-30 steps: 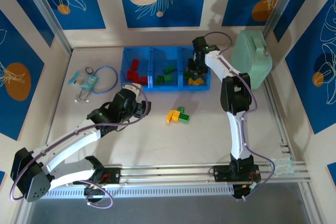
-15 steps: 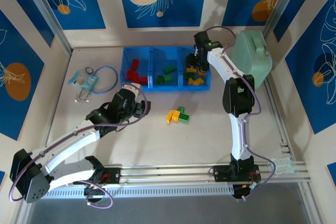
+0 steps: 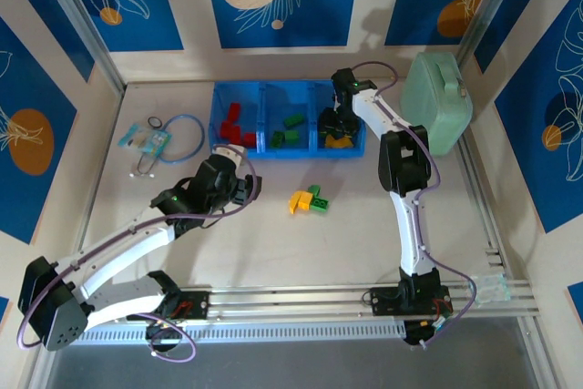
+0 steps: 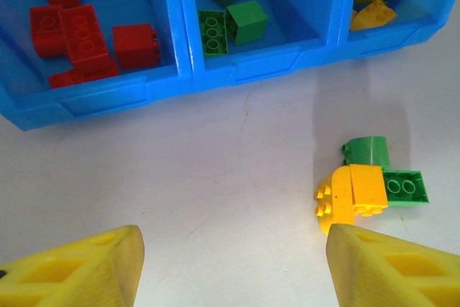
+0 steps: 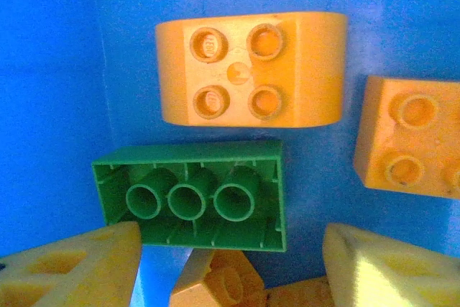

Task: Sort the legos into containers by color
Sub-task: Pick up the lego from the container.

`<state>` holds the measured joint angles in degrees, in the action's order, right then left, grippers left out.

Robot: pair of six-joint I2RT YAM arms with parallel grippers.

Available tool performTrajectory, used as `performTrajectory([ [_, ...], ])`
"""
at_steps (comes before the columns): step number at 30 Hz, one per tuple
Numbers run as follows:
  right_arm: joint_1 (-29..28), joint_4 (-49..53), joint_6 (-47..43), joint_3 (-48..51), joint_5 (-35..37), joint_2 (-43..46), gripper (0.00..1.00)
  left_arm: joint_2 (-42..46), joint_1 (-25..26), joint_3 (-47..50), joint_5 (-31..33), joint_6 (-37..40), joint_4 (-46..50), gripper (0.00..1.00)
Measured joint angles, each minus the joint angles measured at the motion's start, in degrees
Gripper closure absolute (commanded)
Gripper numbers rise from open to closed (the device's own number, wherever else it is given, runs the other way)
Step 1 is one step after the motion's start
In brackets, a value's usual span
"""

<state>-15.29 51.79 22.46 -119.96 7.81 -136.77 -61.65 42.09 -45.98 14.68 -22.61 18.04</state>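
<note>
Legos (image 4: 86, 34) such as these are light, rigid and slick-sided, so each is best pinched across its two flat long walls, not over the studs. Right gripper (image 5: 230, 267) hangs open and empty over the rightmost compartment of the tray (image 4: 237, 70), an upturned green brick (image 5: 190, 195) lying just ahead between its fingers (image 5: 72, 264) among orange bricks (image 5: 251, 68); left gripper (image 4: 230, 271), equally open and empty, hovers above the table (image 4: 180, 177) with a yellow-and-green clump (image 4: 352, 195) just ahead to its right. Fingertips (image 4: 79, 264) of both grippers are cut off at the frame edge, and whether the clump's pieces are snapped together I cannot tell.
</note>
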Motion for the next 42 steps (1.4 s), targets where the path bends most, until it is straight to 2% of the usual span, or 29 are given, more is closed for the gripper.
performTrajectory([
  [7, 0.79, 0.28, -0.17, -2.36, -3.85, -2.54, 0.38, -0.35, 0.02, 0.0, 0.0, 0.0, 0.02, 0.32],
  [13, 1.29, -1.09, 0.2, -2.62, -5.77, -2.82, 0.58, -0.35, 0.02, 0.0, 0.0, 0.0, 0.0, 0.32],
  [18, 1.62, -3.08, 0.46, -1.42, -6.05, -2.21, 0.68, -0.46, 0.02, 0.0, 0.02, -0.02, -0.02, 0.33],
  [33, 1.88, -5.97, 0.83, 4.7, -3.96, 5.16, 0.75, -0.83, 0.02, 0.0, 0.02, -0.02, -0.04, 0.33],
  [42, 2.05, -6.56, 1.2, 6.67, -3.28, 10.51, 0.76, -0.83, 0.02, 0.0, 0.07, 0.0, -0.02, 0.33],
])
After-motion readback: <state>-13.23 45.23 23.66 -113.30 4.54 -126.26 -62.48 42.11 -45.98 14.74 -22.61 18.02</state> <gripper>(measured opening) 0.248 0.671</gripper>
